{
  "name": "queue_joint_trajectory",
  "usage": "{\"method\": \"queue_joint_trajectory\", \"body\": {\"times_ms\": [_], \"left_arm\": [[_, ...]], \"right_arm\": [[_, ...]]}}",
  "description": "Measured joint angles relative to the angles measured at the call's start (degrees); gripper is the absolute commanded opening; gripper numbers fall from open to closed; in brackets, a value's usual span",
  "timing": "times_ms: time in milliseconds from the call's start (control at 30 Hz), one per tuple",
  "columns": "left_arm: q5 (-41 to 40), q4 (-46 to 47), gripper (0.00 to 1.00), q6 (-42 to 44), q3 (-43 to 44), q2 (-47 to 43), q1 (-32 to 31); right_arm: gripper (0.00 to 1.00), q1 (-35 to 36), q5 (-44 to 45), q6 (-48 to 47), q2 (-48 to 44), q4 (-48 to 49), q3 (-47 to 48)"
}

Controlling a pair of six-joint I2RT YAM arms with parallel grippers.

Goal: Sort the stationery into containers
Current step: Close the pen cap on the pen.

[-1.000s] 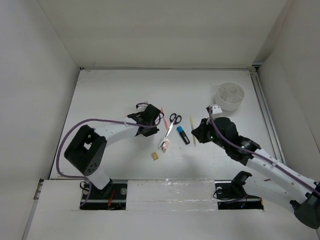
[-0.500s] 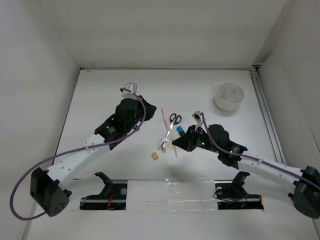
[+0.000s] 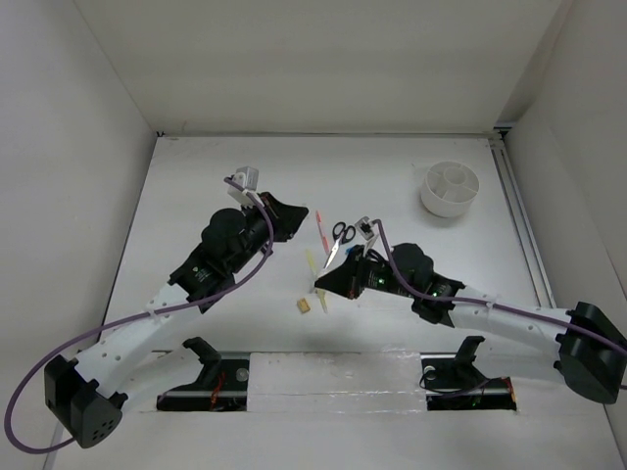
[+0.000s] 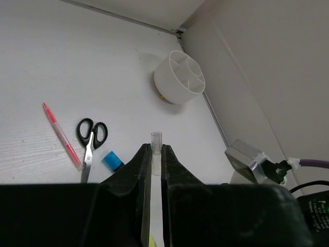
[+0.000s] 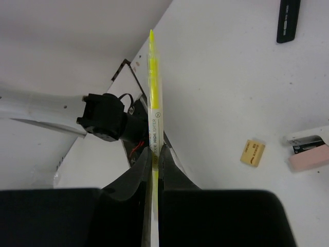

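Note:
My right gripper (image 5: 154, 149) is shut on the pale yellow stick (image 5: 154, 77), which is marked as a highlighter; in the top view the gripper (image 3: 326, 284) holds that stick (image 3: 312, 262) tilted above the table's middle. My left gripper (image 4: 153, 146) is shut on a thin clear stick (image 4: 156, 136); in the top view it (image 3: 292, 211) hovers left of the red pen (image 3: 320, 227). The scissors (image 4: 91, 136), the red pen (image 4: 61, 135) and a blue-capped marker (image 4: 112, 160) lie on the table. The white tub (image 3: 451, 188) stands at the back right.
A small tan eraser (image 3: 305, 305) lies near the front, also seen from the right wrist (image 5: 252, 153) beside a pink item (image 5: 308, 157). White walls enclose the table on three sides. The right arm's wrist camera (image 4: 252, 162) sits close to my left gripper.
The right gripper has lifted the pale yellow stick off the table and carried it left and toward the front. The left arm has lifted its gripper almost straight up.

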Motion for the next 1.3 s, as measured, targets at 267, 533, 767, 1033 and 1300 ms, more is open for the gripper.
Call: {"method": "queue_joint_trajectory", "body": {"times_ms": [267, 533, 767, 1033, 1300], "left_arm": [[0.31, 1.16, 0.0, 0.48, -2.82, -1.27, 0.0], [0.57, 1.7, 0.0, 0.48, -2.84, -1.31, 0.0], [0.74, 1.77, 0.0, 0.42, -3.43, -1.73, 0.0], [0.87, 1.92, 0.0, 0.07, -3.61, -1.75, 0.0], [1.4, 1.97, 0.0, -0.46, -4.22, -1.75, 0.0]], "right_arm": [[0.0, 0.09, 2.47, 0.22, 0.0, 1.05, 0.48], [0.0, 0.09, 4.7, 0.17, 0.85, 1.22, 2.58], [0.0, 0.09, 6.32, 0.17, 1.33, 1.27, 3.37], [0.0, 0.09, 7.56, 0.17, 1.75, 1.25, 3.54], [0.0, 0.09, 7.91, 0.17, 2.14, 1.46, 4.55]]}}
